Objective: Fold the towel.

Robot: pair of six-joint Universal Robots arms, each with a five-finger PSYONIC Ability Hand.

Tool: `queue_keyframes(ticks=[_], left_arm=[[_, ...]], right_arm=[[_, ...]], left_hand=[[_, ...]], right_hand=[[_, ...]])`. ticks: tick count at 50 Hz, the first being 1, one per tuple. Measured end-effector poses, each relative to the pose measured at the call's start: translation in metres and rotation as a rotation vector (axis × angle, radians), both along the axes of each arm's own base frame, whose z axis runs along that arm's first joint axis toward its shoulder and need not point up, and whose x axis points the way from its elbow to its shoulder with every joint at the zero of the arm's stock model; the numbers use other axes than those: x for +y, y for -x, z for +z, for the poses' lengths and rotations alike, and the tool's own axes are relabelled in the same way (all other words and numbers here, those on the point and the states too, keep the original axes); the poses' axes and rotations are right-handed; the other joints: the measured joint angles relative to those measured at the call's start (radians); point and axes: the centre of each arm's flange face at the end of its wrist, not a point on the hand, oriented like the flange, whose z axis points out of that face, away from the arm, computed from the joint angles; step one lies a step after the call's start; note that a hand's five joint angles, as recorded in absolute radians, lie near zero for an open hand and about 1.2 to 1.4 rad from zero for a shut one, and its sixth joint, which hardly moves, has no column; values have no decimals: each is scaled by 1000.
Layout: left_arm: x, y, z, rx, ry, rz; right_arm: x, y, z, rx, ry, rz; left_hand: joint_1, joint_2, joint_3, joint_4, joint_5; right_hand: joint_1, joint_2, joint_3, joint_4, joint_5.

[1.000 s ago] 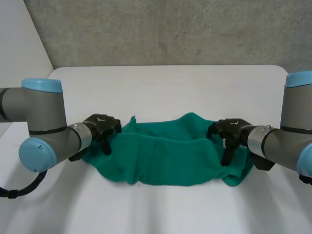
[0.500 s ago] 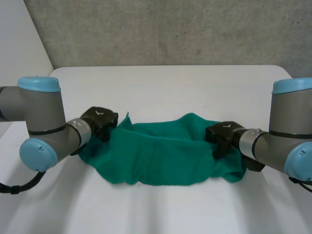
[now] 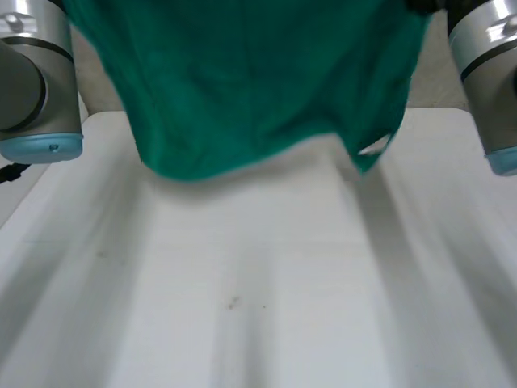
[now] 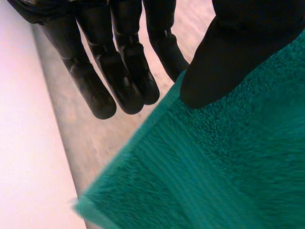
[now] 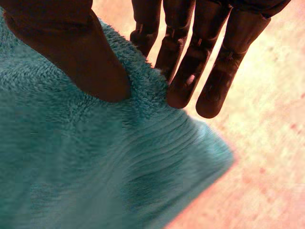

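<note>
The green towel [image 3: 258, 81] hangs in the air between my two arms, spread wide, its lower edge above the white table [image 3: 258, 299]. In the left wrist view my left hand [image 4: 228, 62] pinches the towel [image 4: 214, 167] near a corner, thumb on top and fingers [image 4: 124, 81] reaching past the cloth's edge. In the right wrist view my right hand [image 5: 76, 57] pinches the towel [image 5: 95, 167] near its other upper corner, with the thumb pressed into the pile and the fingers [image 5: 190, 81] behind the edge.
My left arm [image 3: 32, 81] and right arm [image 3: 485, 73] stand raised at either side of the hanging cloth. A grey wall runs behind the table's far edge.
Both hands closed on the towel's ends, then the arms lifted it off the table. It now hangs spread out high up instead of lying bunched.
</note>
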Motion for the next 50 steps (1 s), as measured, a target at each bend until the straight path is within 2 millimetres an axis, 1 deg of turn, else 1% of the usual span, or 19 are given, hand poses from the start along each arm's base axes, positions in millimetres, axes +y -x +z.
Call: queue_keyframes(ticks=[2,4,6,8,9,10,13,15,17,18,19,20,26,29,31,35,36,43,50], left_arm=[[5,-2,0,13,11,-5],[5,-3,-9,5,-13,-7],[5,-2,-34,-23,-82,-9],[6,-2,-51,-45,-132,-9],[8,-3,-74,-75,-201,-8],[9,-3,-82,-86,-223,-8],[18,-6,-123,-144,-350,-4],[26,-8,-144,-177,-419,-2],[39,-12,-175,-227,-519,-4],[43,-13,-184,-244,-550,-6],[43,-13,-184,-244,-550,-6],[56,-14,-208,-290,-628,-16],[82,-14,-248,-399,-763,-55],[85,-13,-251,-416,-776,-62],[85,-13,-252,-423,-779,-63],[83,-14,-250,-422,-772,-61],[82,-14,-249,-420,-768,-59],[79,-15,-245,-412,-759,-53],[79,-15,-245,-411,-759,-51]], right_arm=[[6,2,7,-4,26,7],[8,1,0,13,-6,17],[8,-1,-15,44,-73,30],[8,-3,-32,75,-142,40],[9,-4,-53,111,-221,49],[10,-5,-60,122,-246,52],[14,-5,-95,191,-374,56],[18,-4,-116,236,-445,53],[24,-2,-152,310,-563,50],[25,-2,-161,329,-593,49],[25,-2,-161,329,-593,49],[30,1,-190,386,-688,50],[38,6,-236,458,-838,56],[38,7,-240,459,-854,55],[39,10,-240,451,-862,52],[38,15,-233,433,-855,42],[38,18,-229,425,-850,36],[32,32,-212,392,-825,-8],[27,41,-204,388,-822,-35]], left_hand=[[0,0,0,0,0],[0,0,0,0,0],[0,0,0,1,0],[0,0,0,3,0],[0,0,0,3,0],[0,0,0,4,0],[0,0,1,4,0],[3,1,1,4,0],[4,1,1,4,0],[5,1,1,4,0],[5,1,1,4,0],[4,1,1,4,0],[4,1,2,4,0],[4,1,2,4,0],[4,1,2,4,0],[4,1,2,4,0],[4,1,2,4,0],[4,1,2,4,0],[4,1,2,4,0]], right_hand=[[0,0,0,2,4],[0,0,0,2,6],[0,0,5,2,8],[0,3,7,2,8],[0,3,8,2,9],[0,3,8,2,9],[0,3,8,2,10],[0,3,8,2,10],[0,3,8,2,10],[0,3,8,2,10],[0,3,8,2,10],[0,3,8,2,10],[0,2,5,-7,10],[-25,-32,-33,-36,-13],[-160,-217,-222,-227,-179],[-200,-264,-266,-279,-228],[-297,-383,-396,-408,-352],[-412,-508,-535,-552,-506],[-506,-630,-650,-659,-615]])
